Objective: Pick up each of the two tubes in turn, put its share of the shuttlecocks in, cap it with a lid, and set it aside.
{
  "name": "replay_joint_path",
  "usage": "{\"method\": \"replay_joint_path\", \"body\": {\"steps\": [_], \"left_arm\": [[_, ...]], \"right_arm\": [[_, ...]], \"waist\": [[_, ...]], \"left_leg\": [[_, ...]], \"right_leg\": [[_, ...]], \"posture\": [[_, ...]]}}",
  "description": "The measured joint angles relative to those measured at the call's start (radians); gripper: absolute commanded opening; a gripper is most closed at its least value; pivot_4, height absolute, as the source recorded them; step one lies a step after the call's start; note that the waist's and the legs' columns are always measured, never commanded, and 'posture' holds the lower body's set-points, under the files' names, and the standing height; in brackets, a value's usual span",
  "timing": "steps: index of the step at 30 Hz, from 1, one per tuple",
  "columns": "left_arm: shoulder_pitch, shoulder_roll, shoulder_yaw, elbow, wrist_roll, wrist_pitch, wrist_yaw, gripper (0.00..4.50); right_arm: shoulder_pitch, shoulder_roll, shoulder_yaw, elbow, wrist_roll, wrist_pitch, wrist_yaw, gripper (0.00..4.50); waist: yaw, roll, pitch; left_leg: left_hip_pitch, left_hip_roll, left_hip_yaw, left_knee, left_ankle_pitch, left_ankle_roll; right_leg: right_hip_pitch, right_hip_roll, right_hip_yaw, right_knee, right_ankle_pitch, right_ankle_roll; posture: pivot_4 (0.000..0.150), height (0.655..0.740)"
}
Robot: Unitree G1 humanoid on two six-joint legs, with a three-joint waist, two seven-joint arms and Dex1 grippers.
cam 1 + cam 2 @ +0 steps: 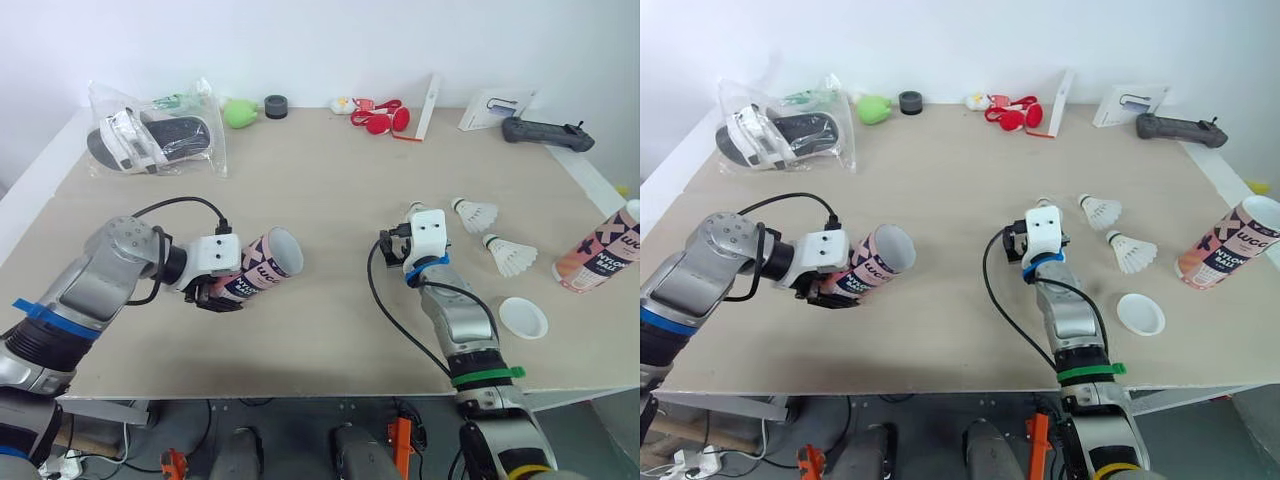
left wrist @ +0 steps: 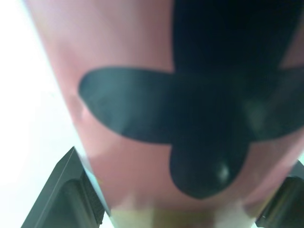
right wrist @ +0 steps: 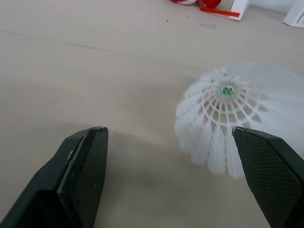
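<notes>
gripping pink tube (image 1: 265, 265) in left claw (image 1: 220, 293); right claw (image 3: 168, 130) spread; second tube (image 1: 600, 255) reads "nylon".

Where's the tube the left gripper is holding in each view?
Left eye view: tube, left of centre, tilted, mouth toward the robot's right.
Right eye view: tube, same spot, slightly further left.
Left wrist view: tube, pink, close up.
Right wrist view: a shuttlecock on the table.
Shared landmark: left gripper clamped on it.

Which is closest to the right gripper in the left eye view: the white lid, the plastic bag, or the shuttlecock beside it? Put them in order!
1. Shuttlecock, just right of the right gripper.
2. White lid, farther right, closer to the robot.
3. Plastic bag, far back-left corner.
</notes>
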Motion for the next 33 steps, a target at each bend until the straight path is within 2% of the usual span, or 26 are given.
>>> {"method": "replay_joint_path", "body": {"steps": [6, 7, 10, 13, 16, 20, 23, 25, 27, 29, 31, 32, 33], "left_arm": [[-0.003, -0.013, 0.0, 0.004, 0.016, -0.012, 0.0, 3.12], [-0.004, -0.014, 0.0, 0.004, 0.017, -0.013, 0.001, 3.08], [-0.004, -0.021, 0.003, 0.004, 0.018, -0.017, 0.007, 3.07], [-0.004, -0.026, 0.003, 0.004, 0.019, -0.018, 0.02, 3.07], [-0.004, -0.028, 0.003, 0.004, 0.019, -0.018, 0.023, 3.07], [-0.004, -0.036, 0.004, 0.006, 0.023, -0.022, 0.027, 3.07], [-0.004, -0.043, 0.006, 0.009, 0.028, -0.025, 0.03, 3.07], [-0.006, -0.052, 0.008, 0.011, 0.029, -0.029, 0.032, 3.07], [-0.005, -0.052, 0.009, 0.015, 0.029, -0.032, 0.033, 3.07], [-0.005, -0.065, 0.009, 0.016, 0.029, -0.035, 0.043, 3.07], [-0.003, -0.077, 0.011, 0.019, 0.028, -0.043, 0.047, 3.07], [-0.002, -0.077, 0.014, 0.023, 0.03, -0.043, 0.047, 3.07], [-0.002, -0.076, 0.014, 0.025, 0.031, -0.043, 0.047, 3.07]], "right_arm": [[-0.137, 0.024, -0.001, 0.249, -0.027, -0.131, -0.024, 4.5], [-0.149, 0.024, -0.003, 0.272, -0.029, -0.143, -0.033, 4.24], [-0.202, 0.024, -0.029, 0.368, -0.033, -0.178, -0.077, 3.2], [-0.237, 0.021, -0.042, 0.441, -0.035, -0.199, -0.109, 1.55], [-0.246, 0.021, -0.043, 0.468, -0.036, -0.216, -0.112, 0.11], [-0.247, 0.021, -0.043, 0.47, -0.034, -0.237, -0.079, 0.01], [-0.221, 0.02, -0.036, 0.388, -0.016, -0.236, 0.014, 0.01], [-0.159, -0.003, -0.011, 0.211, 0.031, -0.207, 0.172, 0.01], [-0.143, -0.021, 0.014, 0.122, 0.048, -0.203, 0.256, 0.01], [-0.083, -0.109, 0.063, -0.133, 0.131, -0.139, 0.465, 0.01], [-0.011, -0.32, 0.115, -0.458, 0.301, 0.064, 0.73, 0.01], [-0.005, -0.404, 0.118, -0.575, 0.363, 0.155, 0.823, 0.01], [-0.006, -0.426, 0.117, -0.614, 0.384, 0.184, 0.851, 0.01]], "waist": [[0.001, 0.0, 0.0], [0.001, 0.0, 0.0], [0.001, 0.0, 0.0], [-0.001, 0.0, 0.0], [-0.001, 0.0, 0.0], [-0.001, 0.0, 0.0], [0.0, 0.0, 0.0], [0.001, 0.001, 0.0], [0.001, 0.002, 0.001], [0.005, 0.002, 0.001], [0.018, 0.005, 0.002], [0.02, 0.004, 0.002], [0.02, 0.004, 0.002]], "left_leg": [[0.0, 0.0, 0.0, 0.0, 0.001, 0.001], [0.0, 0.0, 0.0, 0.0, 0.001, 0.001], [0.0, -0.001, 0.0, 0.0, 0.001, 0.001], [0.0, -0.001, 0.0, -0.001, 0.001, 0.001], [0.0, -0.001, 0.0, -0.001, 0.001, 0.001], [0.0, -0.001, 0.0, 0.0, 0.001, 0.001], [0.0, -0.001, 0.0, 0.0, 0.001, 0.001], [-0.001, -0.001, -0.001, 0.0, 0.001, 0.001], [-0.001, -0.001, -0.001, 0.0, 0.001, 0.001], [-0.001, -0.001, -0.003, 0.001, 0.001, 0.001], [-0.003, -0.002, -0.005, 0.001, 0.0, 0.001], [-0.002, -0.002, -0.005, 0.001, 0.0, 0.001], [-0.001, -0.001, -0.006, 0.001, 0.0, 0.001]], "right_leg": [[0.001, 0.0, 0.0, 0.0, 0.0, 0.0], [0.001, -0.001, 0.0, 0.0, 0.001, 0.0], [0.001, -0.001, 0.0, 0.0, 0.003, -0.004], [0.0, 0.0, 0.0, 0.0, 0.003, -0.005], [0.0, 0.0, 0.0, 0.0, 0.003, -0.005], [0.001, 0.0, 0.0, 0.0, 0.003, -0.004], [0.001, 0.0, 0.0, 0.001, 0.003, -0.004], [0.0, -0.001, 0.0, 0.001, 0.002, -0.004], [0.0, -0.001, 0.0, 0.001, 0.002, -0.004], [0.001, -0.001, -0.001, 0.001, 0.002, -0.003], [0.001, -0.002, -0.004, 0.001, 0.001, -0.004], [0.001, -0.001, -0.004, 0.001, 0.001, -0.005], [0.002, -0.001, -0.005, 0.001, 0.0, -0.004]], "posture": [[0.15, 0.74], [0.15, 0.74], [0.15, 0.74], [0.15, 0.74], [0.15, 0.74], [0.15, 0.74], [0.15, 0.74], [0.15, 0.74], [0.15, 0.74], [0.15, 0.74], [0.15, 0.74], [0.15, 0.74], [0.15, 0.74]]}}
